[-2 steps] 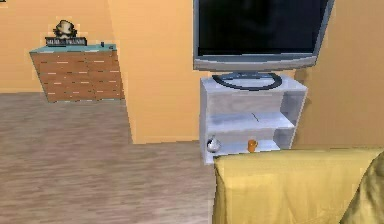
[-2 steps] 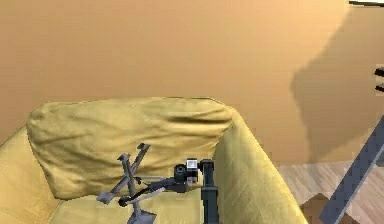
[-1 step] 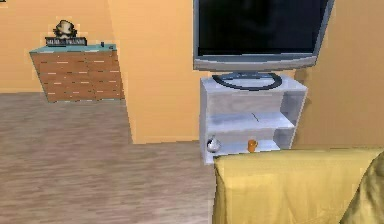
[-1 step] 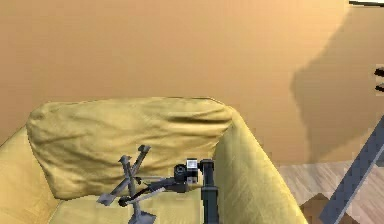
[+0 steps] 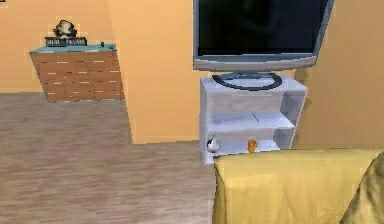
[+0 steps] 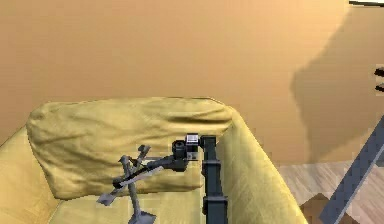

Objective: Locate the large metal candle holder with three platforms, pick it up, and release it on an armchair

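Yellow upholstery of the armchair (image 6: pixel 250 165) is seen on both sides of the arm (image 6: pixel 212 185), so the release step is judged to be in hand. The grey metal candle holder (image 6: pixel 135 180), its branching platforms tilted, is seen over the seat in front of the back cushion (image 6: pixel 90 135), at the far end of the gripper (image 6: pixel 166 163). Whether it is carried or rests on the seat cannot be told, nor can the gripper's state be read. A letting-go low over the seat is judged to be called for next. The arm would then be drawn back cleanly so that the holder is not dragged or tipped.
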Controlling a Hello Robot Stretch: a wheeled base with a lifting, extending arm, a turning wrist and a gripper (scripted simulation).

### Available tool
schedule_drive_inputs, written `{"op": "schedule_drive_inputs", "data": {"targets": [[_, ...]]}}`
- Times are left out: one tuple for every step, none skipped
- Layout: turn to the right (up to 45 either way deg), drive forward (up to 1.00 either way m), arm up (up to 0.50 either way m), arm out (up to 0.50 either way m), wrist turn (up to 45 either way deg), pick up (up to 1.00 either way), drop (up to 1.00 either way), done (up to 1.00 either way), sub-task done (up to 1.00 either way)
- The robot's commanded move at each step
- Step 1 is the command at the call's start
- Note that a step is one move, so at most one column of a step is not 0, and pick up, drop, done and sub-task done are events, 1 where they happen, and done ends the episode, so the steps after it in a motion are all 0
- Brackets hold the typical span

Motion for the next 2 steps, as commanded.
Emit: {"op": "schedule_drive_inputs", "data": {"targets": [[0.0,0.0,0.0,-0.08,0.0,0.0,0.0,0.0,0.0],[0.0,0.0,0.0,0.0,0.0,0.0,0.0,1.0,0.0]]}}
